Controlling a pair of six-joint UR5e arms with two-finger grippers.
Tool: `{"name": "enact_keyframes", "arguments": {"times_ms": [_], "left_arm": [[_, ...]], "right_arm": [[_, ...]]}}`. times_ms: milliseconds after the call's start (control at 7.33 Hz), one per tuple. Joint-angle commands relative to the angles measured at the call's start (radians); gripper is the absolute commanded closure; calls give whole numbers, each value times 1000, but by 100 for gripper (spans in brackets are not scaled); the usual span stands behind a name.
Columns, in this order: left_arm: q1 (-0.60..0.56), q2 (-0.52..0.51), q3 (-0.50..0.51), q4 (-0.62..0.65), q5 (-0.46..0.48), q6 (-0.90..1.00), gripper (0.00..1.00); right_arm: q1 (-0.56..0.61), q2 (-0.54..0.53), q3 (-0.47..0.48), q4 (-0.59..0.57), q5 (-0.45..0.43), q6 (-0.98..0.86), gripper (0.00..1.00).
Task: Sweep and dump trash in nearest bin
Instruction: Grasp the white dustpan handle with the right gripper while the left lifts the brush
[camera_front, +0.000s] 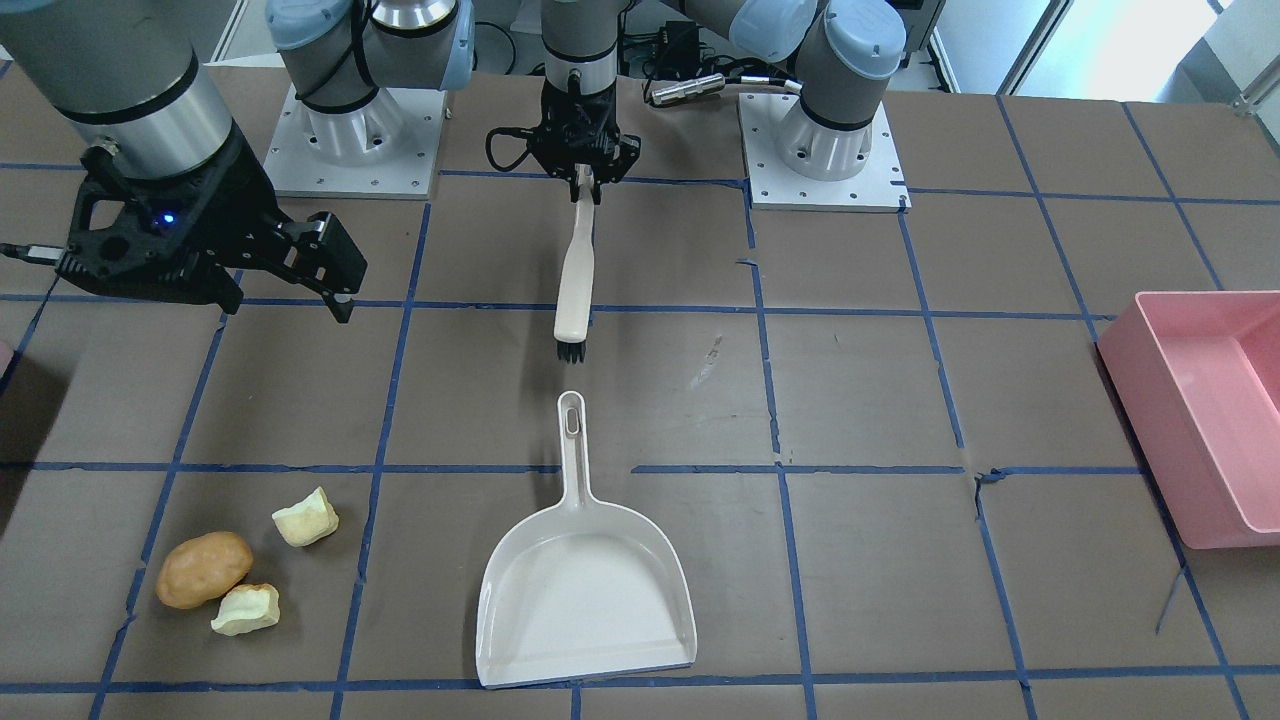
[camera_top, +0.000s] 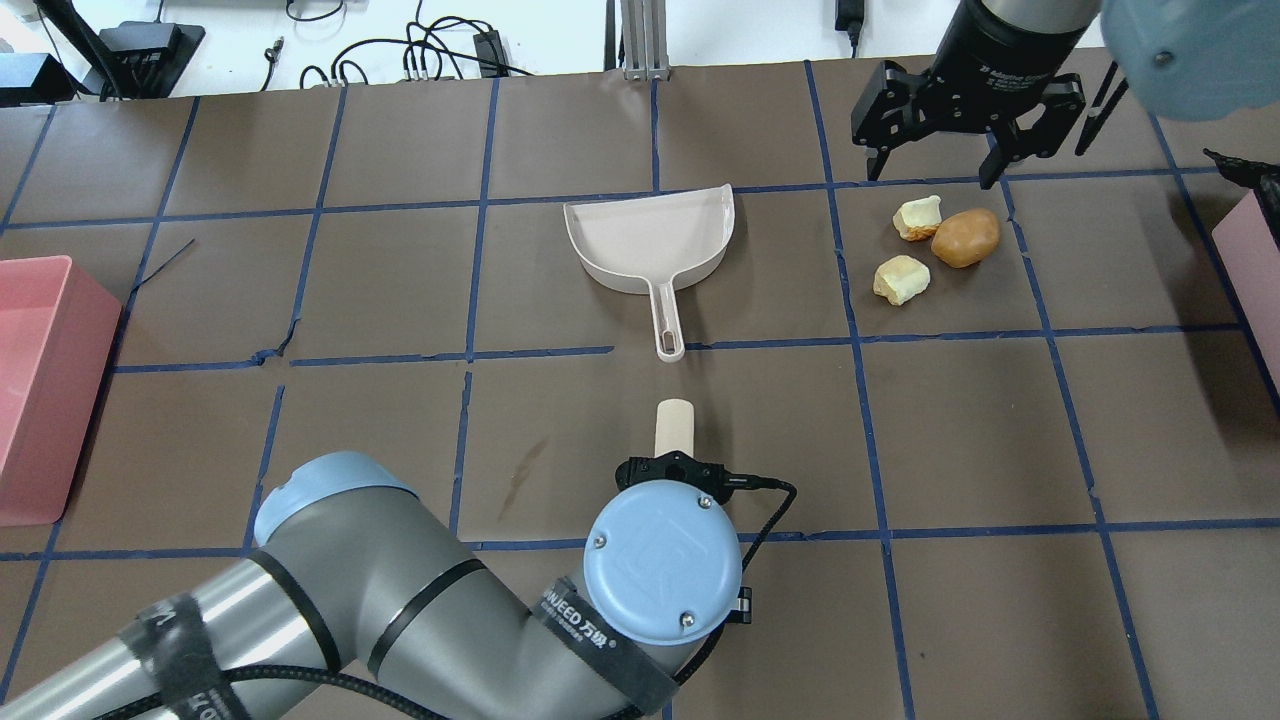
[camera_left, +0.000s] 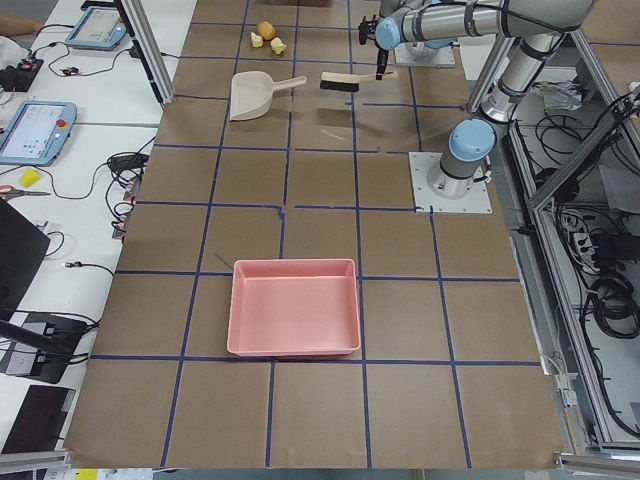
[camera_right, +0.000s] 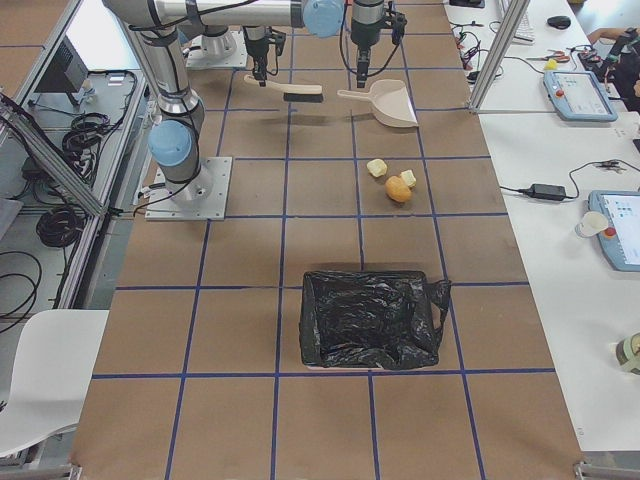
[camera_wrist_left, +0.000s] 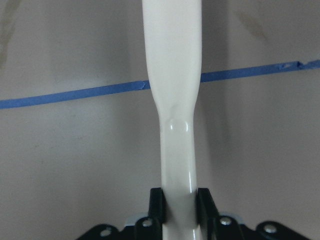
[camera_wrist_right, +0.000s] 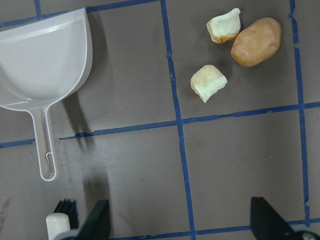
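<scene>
cream brush clamped, trash still loose on the surface

brown board covers the surface (camera_front: 860, 400), marked off in squares by blue tape. the left end effector (camera_wrist_left: 180, 205) is clamped on the thin end of a cream brush (camera_front: 574, 270), one finger tight on each side of the handle in the left wrist view. the brush reaches out towards the far edge, and its black bristles stop just short of the dustpan (camera_top: 650, 235) handle, with a gap between them. the dustpan lies flat in the middle of the surface, its mouth turned away from the robot, and nothing lies in it.

the trash sits on the robot's right, well to the side of the dustpan. it is an orange-brown potato-like lump (camera_top: 965, 237) and two pale yellow chunks. one chunk (camera_top: 917, 217) lies right against the lump or just beside it; i cannot tell which. the other chunk (camera_top: 900, 279) lies a little apart, on the robot's side of the lump.

the right end effector (camera_top: 930, 172) hangs above the surface on the robot's side of the trash, its fingers spread wide apart and holding nothing.

a pink bin (camera_top: 40, 390) stands at the robot's far left. a bin lined with a black bag (camera_right: 370, 318) stands at the far right, on the same side as the trash.
</scene>
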Motion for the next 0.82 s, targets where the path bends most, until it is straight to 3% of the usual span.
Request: {"name": "enact_keyframes", "arguments": {"times_ms": [0,409,682], "left_arm": [[-3,98,7,-91,0,-18,100],[-3,182,138,-335,12,-15,100],[38,184,185,-412,58,78,100]], "right_arm": [[109,78,-2,-36,-2,13,0],[183,152,119,-357,3,27,1],[189,172,148,-408,37,44,1]]}}
